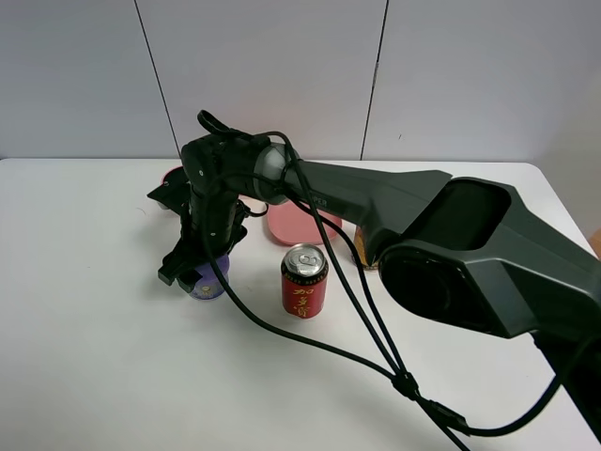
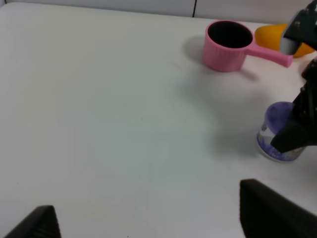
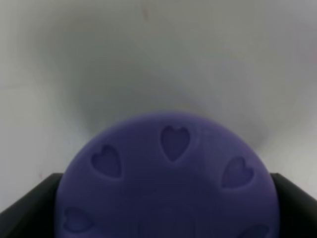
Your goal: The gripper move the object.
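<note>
The object, a small lilac-purple container (image 1: pixel 208 286) with a heart-patterned lid (image 3: pixel 168 188), stands on the white table left of the middle. My right gripper (image 1: pixel 201 269) reaches across from the right and sits down over it. In the right wrist view its black fingers (image 3: pixel 29 203) press against both sides of the lid, so it is shut on the container. The left wrist view shows the container (image 2: pixel 273 130) resting on the table with the black claw (image 2: pixel 300 128) around it. My left gripper (image 2: pixel 153 223) is open and empty, well away from the container.
A red drink can (image 1: pixel 304 283) stands just right of the container. A pink handled pot (image 2: pixel 228 39) and a yellow-orange item (image 2: pixel 271 35) lie behind it. A pink bowl-like thing (image 1: pixel 293 227) sits under the right arm. The arm's cables (image 1: pixel 376 348) trail over the table.
</note>
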Available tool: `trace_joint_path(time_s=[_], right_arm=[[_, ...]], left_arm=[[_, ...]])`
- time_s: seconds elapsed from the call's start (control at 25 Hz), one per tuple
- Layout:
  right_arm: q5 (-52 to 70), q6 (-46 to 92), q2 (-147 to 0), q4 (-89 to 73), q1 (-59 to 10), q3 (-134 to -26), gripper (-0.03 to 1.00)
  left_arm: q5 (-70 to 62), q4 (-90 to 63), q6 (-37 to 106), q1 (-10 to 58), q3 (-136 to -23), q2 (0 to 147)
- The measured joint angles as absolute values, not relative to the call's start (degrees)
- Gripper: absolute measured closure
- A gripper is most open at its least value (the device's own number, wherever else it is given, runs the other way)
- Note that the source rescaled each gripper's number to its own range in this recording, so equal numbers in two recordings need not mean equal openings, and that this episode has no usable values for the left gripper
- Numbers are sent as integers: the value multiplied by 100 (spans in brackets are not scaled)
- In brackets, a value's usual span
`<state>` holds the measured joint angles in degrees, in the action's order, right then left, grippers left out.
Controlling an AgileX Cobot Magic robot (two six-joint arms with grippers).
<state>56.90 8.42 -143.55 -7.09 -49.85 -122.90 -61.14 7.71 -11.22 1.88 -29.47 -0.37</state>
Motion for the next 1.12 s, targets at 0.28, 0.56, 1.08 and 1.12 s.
trace_joint_path(time_s=[0.28, 0.56, 1.08, 1.12], right_arm=[[5619, 624, -14324, -697, -4985, -12290, 12], [5794, 266, -13170, 0, -4985, -12290, -3], [6585, -589, -10248, 2508, -4246, -12292, -3], [6772, -614, -10081, 2827, -4162, -12292, -3]], left_arm=[[-6114, 771, -1122, 188, -2947, -37], [-6114, 771, -1122, 188, -2947, -37], [-6119, 771, -1122, 188, -2947, -37], [-6119, 771, -1122, 188, -2947, -37]])
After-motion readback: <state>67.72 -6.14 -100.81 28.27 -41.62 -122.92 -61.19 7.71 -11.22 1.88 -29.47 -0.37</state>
